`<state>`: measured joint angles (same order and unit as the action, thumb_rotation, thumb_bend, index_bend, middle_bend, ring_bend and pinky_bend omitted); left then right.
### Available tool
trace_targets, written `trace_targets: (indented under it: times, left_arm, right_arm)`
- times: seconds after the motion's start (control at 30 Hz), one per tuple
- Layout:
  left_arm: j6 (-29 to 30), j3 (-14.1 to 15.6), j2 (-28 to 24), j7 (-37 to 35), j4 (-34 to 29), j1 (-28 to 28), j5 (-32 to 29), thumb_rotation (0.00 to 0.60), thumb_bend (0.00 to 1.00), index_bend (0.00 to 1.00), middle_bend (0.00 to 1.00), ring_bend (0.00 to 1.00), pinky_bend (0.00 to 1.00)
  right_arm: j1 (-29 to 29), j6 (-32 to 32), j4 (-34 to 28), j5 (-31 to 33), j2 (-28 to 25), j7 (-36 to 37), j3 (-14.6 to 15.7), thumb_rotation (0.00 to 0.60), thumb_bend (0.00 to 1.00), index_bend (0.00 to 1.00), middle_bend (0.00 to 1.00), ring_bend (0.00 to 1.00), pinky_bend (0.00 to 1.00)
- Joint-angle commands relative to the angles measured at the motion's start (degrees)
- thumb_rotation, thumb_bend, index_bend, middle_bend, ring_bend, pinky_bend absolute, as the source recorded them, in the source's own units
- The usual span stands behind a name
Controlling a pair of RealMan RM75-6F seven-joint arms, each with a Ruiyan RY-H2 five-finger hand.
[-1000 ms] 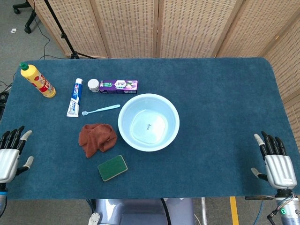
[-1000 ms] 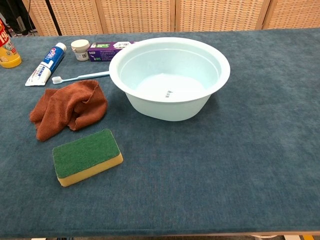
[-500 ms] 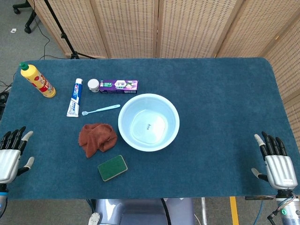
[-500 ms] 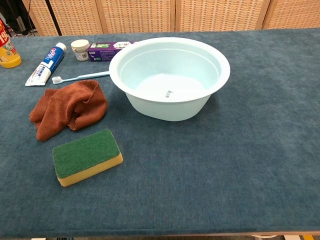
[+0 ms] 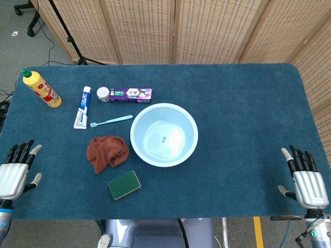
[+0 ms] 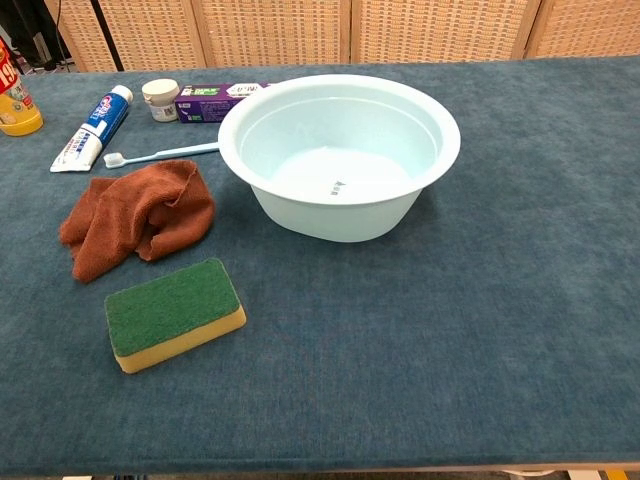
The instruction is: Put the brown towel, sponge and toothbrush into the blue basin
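Observation:
The light blue basin [image 5: 138, 124] [image 6: 250, 105] stands empty near the table's middle. Left of it lies the crumpled brown towel [image 5: 106, 152] [image 6: 137, 217]. A green-topped yellow sponge [image 5: 124, 185] [image 6: 175, 313] rests in front of the towel. The pale blue toothbrush [image 5: 111, 121] [image 6: 160, 153] lies behind the towel, bristle end to the left. My left hand [image 5: 15, 171] is at the near left table edge, fingers spread, holding nothing. My right hand [image 5: 306, 177] is at the near right edge, likewise open. Neither hand appears in the chest view.
A yellow bottle [image 5: 41, 88] [image 6: 14, 98] stands at the far left. A white toothpaste tube [image 5: 83, 107] [image 6: 93, 128], a small white jar [image 5: 103, 94] [image 6: 160, 98] and a purple box [image 5: 131, 94] [image 6: 208, 100] lie behind the toothbrush. Wicker screens stand behind the table.
My left hand has shifted slightly to the right and nearer along the table edge. Nothing else has moved.

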<state>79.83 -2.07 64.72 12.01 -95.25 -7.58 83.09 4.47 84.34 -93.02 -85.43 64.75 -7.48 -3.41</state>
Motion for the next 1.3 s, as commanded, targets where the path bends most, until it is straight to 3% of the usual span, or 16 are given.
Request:
trace_targets:
  times: [0.03, 0.37, 0.7, 1.3]
  left_arm:
    - [-1.5, -0.8, -0.4, 1.1, -1.3, -1.1, -1.3, 0.6, 0.33, 0.04, 0.0, 0.0, 0.0]
    - [-5.8, -2.3, 0.0, 4.2, -6.5, -4.0, -5.2, 0.6, 0.32, 0.04, 0.0, 0.0, 0.0]
    - [-8.1, -2.2, 1.9, 12.8, -11.2, -6.7, -7.2, 0.6, 0.32, 0.04, 0.0, 0.0, 0.0]
    - [-17.0, -8.0, 11.4, 20.4, -2.0, -16.4, -21.2, 0.6, 0.32, 0.05, 0.0, 0.0, 0.0]
  right_arm:
    - [0.0, 0.0, 0.0, -0.1, 0.0, 0.0, 0.1, 0.6, 0.1, 0.01, 0.0, 0.0, 0.0]
    - [0.0, -0.1, -0.1, -0.3, 0.1, -0.2, 0.2, 0.6, 0.1, 0.01, 0.0, 0.0, 0.0]
    - [0.0, -0.1, -0.2, -0.6, 0.0, 0.2, 0.3, 0.6, 0.1, 0.01, 0.0, 0.0, 0.0]
    - [0.0, 0.0, -0.2, -0.5, -0.5, 1.7, 0.2, 0.6, 0.1, 0.01, 0.0, 0.0, 0.0]
